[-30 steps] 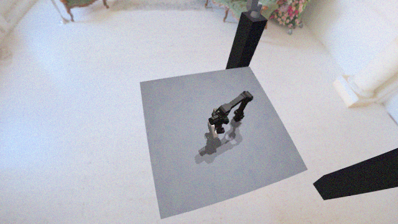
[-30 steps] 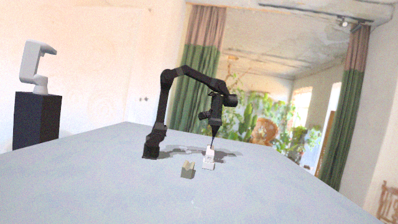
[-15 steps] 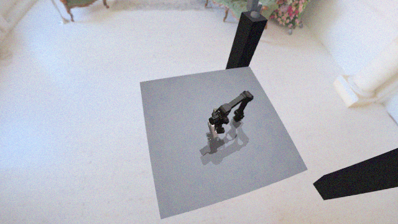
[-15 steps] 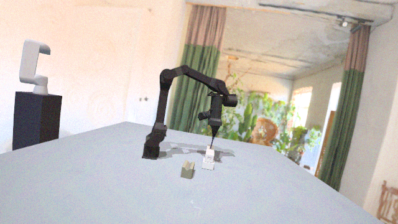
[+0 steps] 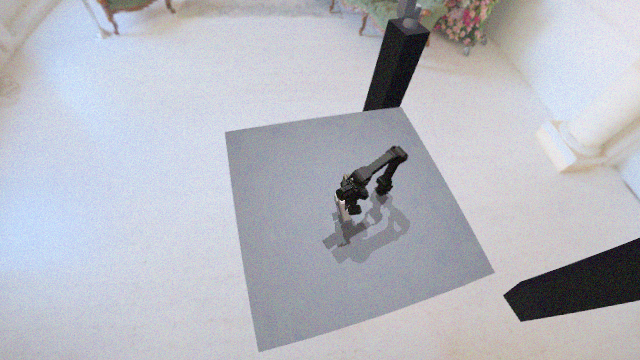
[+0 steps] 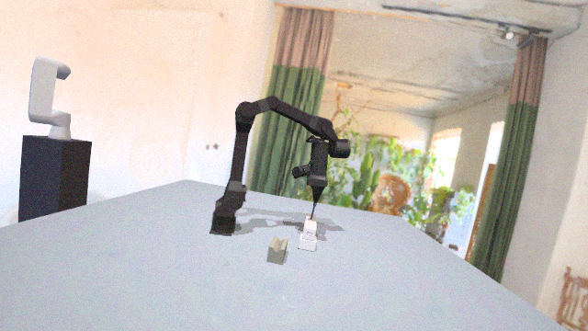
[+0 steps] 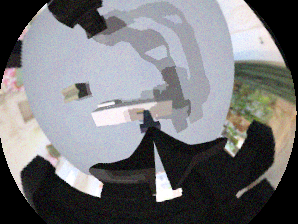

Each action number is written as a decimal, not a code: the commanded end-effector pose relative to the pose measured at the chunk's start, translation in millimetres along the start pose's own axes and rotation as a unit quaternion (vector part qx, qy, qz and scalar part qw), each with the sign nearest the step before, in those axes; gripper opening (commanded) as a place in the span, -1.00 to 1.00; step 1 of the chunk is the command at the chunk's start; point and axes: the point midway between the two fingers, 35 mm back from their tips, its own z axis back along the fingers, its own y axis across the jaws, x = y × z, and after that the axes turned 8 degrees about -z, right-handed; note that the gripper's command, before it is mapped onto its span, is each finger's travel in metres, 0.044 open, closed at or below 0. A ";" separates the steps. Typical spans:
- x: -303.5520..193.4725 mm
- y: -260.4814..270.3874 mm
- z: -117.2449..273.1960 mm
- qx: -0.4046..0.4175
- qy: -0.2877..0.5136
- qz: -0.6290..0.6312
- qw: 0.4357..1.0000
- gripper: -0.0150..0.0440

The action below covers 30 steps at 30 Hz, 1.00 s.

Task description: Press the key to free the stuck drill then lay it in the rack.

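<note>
A white block-shaped fixture [image 5: 344,213] [image 6: 308,244] [image 7: 103,117] stands under the arm. My gripper [image 6: 312,216] [image 7: 150,129] is shut, with nothing seen held between its fingers. It points down, its tips at or just above the far end of the fixture in the exterior view; contact cannot be told. A small dark blue piece [image 7: 148,121] shows right at the tips in the wrist view; whether it is the key is unclear. The drill cannot be made out clearly. A small beige block with a V-notch, apparently the rack [image 6: 277,254] [image 7: 72,93], stands apart from the fixture.
The grey table top [image 5: 280,280] [image 6: 175,285] bears the arm's base [image 6: 223,224]. The arm arches from the base over to the fixture. The rack stands nearer the exterior camera than the fixture. Black pillars stand beyond the table edges.
</note>
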 end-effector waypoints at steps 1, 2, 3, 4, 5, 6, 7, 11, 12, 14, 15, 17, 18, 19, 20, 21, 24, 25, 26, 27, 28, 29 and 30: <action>7.8 -2.0 -24.6 0.011 -0.034 0.003 0.999 -0.49; 7.8 -2.0 -24.8 0.011 -0.034 0.003 0.999 -0.49; 7.8 -2.0 -25.0 0.011 -0.034 0.003 0.999 -0.49; 7.8 -2.0 -25.2 0.011 -0.034 0.003 0.999 -0.49; 7.8 -2.1 -25.3 0.011 -0.034 0.003 0.999 -0.49; 7.8 -2.1 -25.5 0.011 -0.034 0.003 0.999 -0.49; 7.8 -2.1 -25.7 0.011 -0.034 0.003 0.999 -0.49; 7.8 -2.2 -26.6 0.011 -0.034 0.003 0.999 -0.49; 7.8 -2.3 -26.9 0.011 -0.034 0.003 0.999 -0.49; 7.8 -2.3 -27.4 0.011 -0.034 0.003 0.999 -0.49; 7.8 -2.3 -27.6 0.011 -0.034 0.003 0.999 -0.49; 7.8 -2.4 -28.0 0.011 -0.034 0.003 0.999 -0.49; 7.8 -2.4 -28.0 0.011 -0.034 0.003 0.999 -0.49; 7.8 -2.4 -28.0 0.011 -0.034 0.003 0.999 -0.49; 7.8 -2.5 -28.0 0.011 -0.034 0.003 0.999 -0.49; 7.3 -2.7 -26.5 0.011 -0.034 0.003 0.999 -0.40; 3.8 -4.0 -12.3 0.011 -0.034 0.003 0.999 -0.14; 2.2 -4.5 -5.1 0.011 -0.034 0.003 0.999 -0.05; 0.6 -4.9 3.6 0.011 -0.034 0.003 0.999 0.04; -1.0 -5.2 13.7 0.011 -0.034 0.003 0.999 0.13; -2.2 -5.3 24.5 0.011 -0.034 0.003 0.999 0.22; -3.1 -5.1 35.5 0.011 -0.034 0.003 0.999 0.31; -3.5 -4.7 44.3 0.011 -0.034 0.003 0.999 0.40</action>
